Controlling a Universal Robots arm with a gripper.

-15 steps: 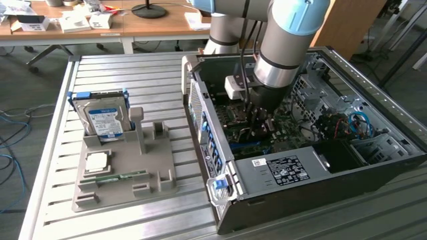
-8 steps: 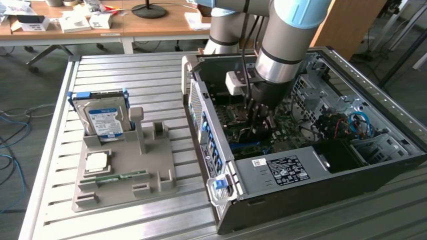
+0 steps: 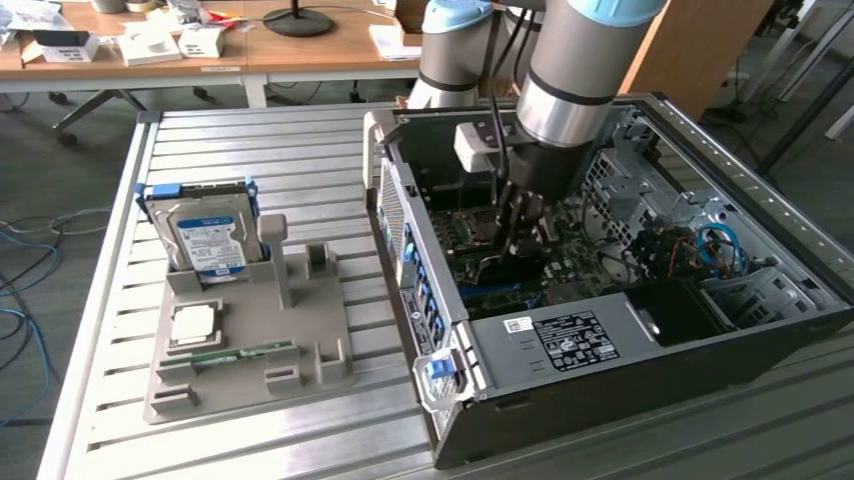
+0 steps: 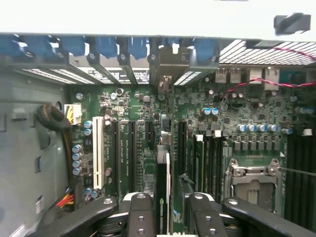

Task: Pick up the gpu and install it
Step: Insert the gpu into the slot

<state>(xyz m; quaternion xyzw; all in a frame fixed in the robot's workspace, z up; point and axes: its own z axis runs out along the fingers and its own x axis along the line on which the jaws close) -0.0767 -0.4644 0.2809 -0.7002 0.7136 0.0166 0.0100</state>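
The gpu (image 4: 162,183) shows edge-on in the wrist view as a thin dark card, upright between my two black fingers (image 4: 141,216). Its silvery end bracket (image 4: 165,69) reaches the case's rear slot openings. My gripper (image 4: 168,210) is shut on the card, just above the black expansion slots (image 4: 132,148) of the green motherboard (image 4: 247,123). Whether the card's edge sits in a slot I cannot tell. In the exterior view my gripper (image 3: 523,235) is down inside the open computer case (image 3: 601,345), over the board.
A white slot (image 4: 98,153) and the CPU socket (image 4: 252,180) flank the card. Red and blue cables (image 3: 707,250) lie in the case at the exterior view's right. On the metal table (image 3: 267,140) a grey holder (image 3: 247,340) carries a hard drive (image 3: 207,235) and a memory stick (image 3: 240,352).
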